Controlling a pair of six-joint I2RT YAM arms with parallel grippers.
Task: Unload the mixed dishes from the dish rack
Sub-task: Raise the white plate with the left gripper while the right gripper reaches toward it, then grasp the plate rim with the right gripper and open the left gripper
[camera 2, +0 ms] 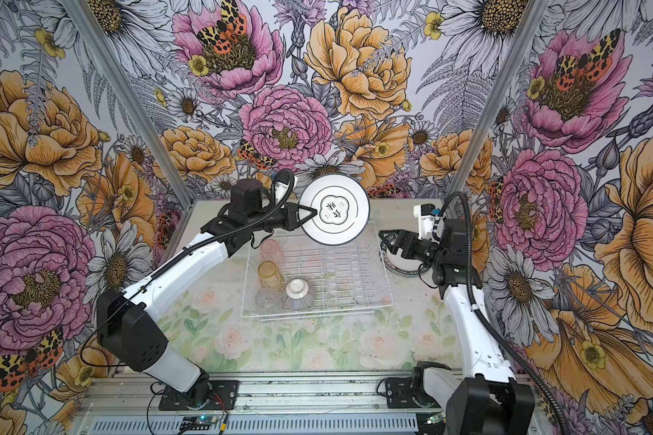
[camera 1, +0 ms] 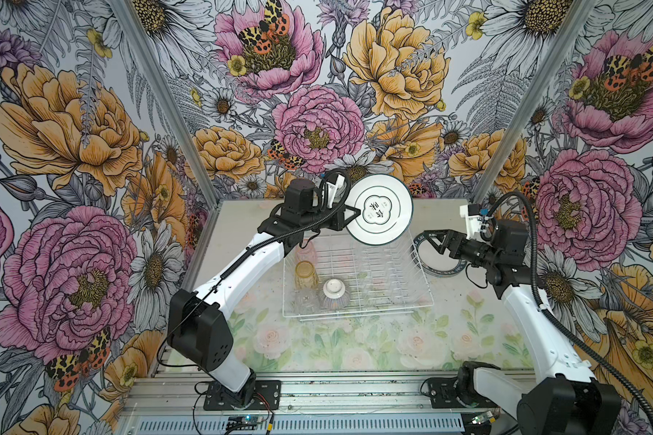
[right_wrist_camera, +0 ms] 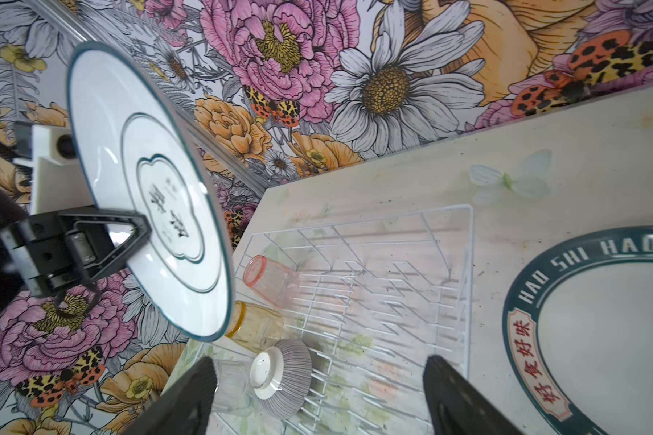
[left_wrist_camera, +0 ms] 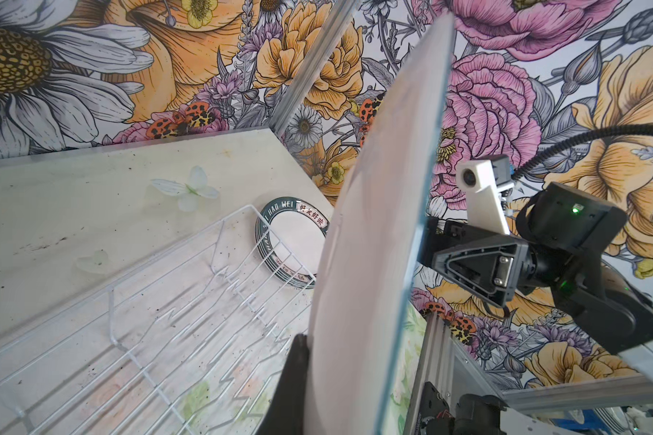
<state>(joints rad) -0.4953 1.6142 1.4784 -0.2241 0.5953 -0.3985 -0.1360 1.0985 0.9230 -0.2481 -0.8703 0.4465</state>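
Printed plate (left_wrist_camera: pixel 362 263) nearest, clamped in left gripper (camera 1: pixel 359 213); right gripper (camera 1: pixel 428 241) fingers apart, empty — plate stack (right_wrist_camera: pixel 600 331) already out; glass tumblers (camera 1: pixel 305 273), ribbed bowl (camera 1: pixel 334 292) left in dish rack (camera 1: pixel 393 306).

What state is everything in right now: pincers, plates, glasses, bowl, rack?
Dish rack: on the table, holds no plates.
Left pincer: shut on held plate.
Held plate: raised over the rack, tilted.
Right pincer: open, empty.
Stack of plates: lying beside the rack.
Pink tumbler: in the rack.
Amber tumbler: in the rack.
Clear tumbler: in the rack.
Bowl: upside down in the rack.
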